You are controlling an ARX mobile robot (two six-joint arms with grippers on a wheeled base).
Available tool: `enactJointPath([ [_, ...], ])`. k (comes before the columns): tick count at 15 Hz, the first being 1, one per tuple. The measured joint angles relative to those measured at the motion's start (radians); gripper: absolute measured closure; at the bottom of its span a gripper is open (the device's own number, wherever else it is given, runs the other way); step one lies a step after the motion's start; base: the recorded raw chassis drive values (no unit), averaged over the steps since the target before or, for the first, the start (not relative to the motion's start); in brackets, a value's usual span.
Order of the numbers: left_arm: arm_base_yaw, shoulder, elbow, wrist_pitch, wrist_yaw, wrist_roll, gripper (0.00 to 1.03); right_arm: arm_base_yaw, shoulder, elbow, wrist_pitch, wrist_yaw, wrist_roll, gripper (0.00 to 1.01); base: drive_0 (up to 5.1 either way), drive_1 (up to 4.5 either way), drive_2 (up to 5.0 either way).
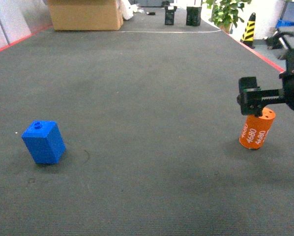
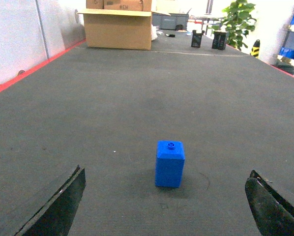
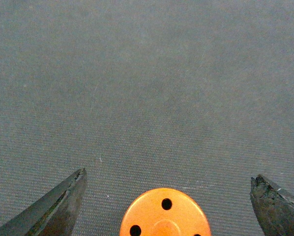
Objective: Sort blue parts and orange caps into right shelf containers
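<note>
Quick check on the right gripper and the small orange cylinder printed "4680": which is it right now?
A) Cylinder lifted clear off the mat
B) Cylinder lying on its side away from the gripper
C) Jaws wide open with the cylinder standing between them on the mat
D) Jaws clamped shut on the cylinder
C: in the right wrist view the right gripper has its fingers spread wide, apart from the small orange cylinder, which stands on the dark mat.
</note>
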Motion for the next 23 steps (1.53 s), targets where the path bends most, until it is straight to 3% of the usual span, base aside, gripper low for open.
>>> enactJointPath([
  [3, 0.0, 0.0, 0.0, 0.0, 0.0, 0.0, 0.05, 0.002, 0.08, 0.042, -0.043, 0.018, 0.017, 0.03, 0.0, 0.0, 0.0],
  [8, 0.0, 0.0, 0.0, 0.0, 0.0, 0.0, 0.05, 0.001, 0.124, 0.047, -0.014, 0.026, 0.033, 0.55, 0.0, 0.0, 0.0],
  [11, 0.0, 0.0, 0.0, 0.0, 0.0, 0.0, 0.05, -0.006, 0.047, -0.064, 0.054, 0.018, 0.04, 0.56, 0.0, 0.0, 0.0],
  [14, 0.0, 0.0, 0.0, 0.0, 0.0, 0.0, 0.05, -0.004, -0.269, -0.321, 0.167, 0.039, 0.002, 0.56, 0.0, 0.0, 0.0],
  [17, 0.0, 0.0, 0.0, 0.0, 0.0, 0.0, 0.05, -0.02, -0.685, -0.627, 0.066, 0.068, -0.018, 0.56, 0.0, 0.0, 0.0],
  [18, 0.0, 0.0, 0.0, 0.0, 0.0, 0.0, 0.05, -0.027, -0.838, -0.717, -0.007, 0.119, -0.037, 0.56, 0.0, 0.0, 0.0],
  [19, 0.0, 0.0, 0.0, 0.0, 0.0, 0.0, 0.05, -0.027, -0.983, -0.779, -0.064, 0.14, -0.051, 0.56, 0.0, 0.0, 0.0],
  [21, -0.005, 0.008, 0.005, -0.033, -0.014, -0.002, 0.05, -0.025, -1.062, -0.781, -0.05, 0.142, -0.06, 0.56, 0.0, 0.0, 0.0],
  [22, -0.031, 0.135, 0.075, -0.171, -0.074, -0.02, 0.05, -0.025, -1.052, -0.78, -0.058, 0.142, -0.06, 0.56, 0.0, 0.0, 0.0],
  [23, -0.019, 0.318, 0.12, -0.089, -0.06, -0.02, 0.05, -0.025, -1.046, -0.781, -0.061, 0.142, -0.061, 0.56, 0.0, 0.0, 0.0],
])
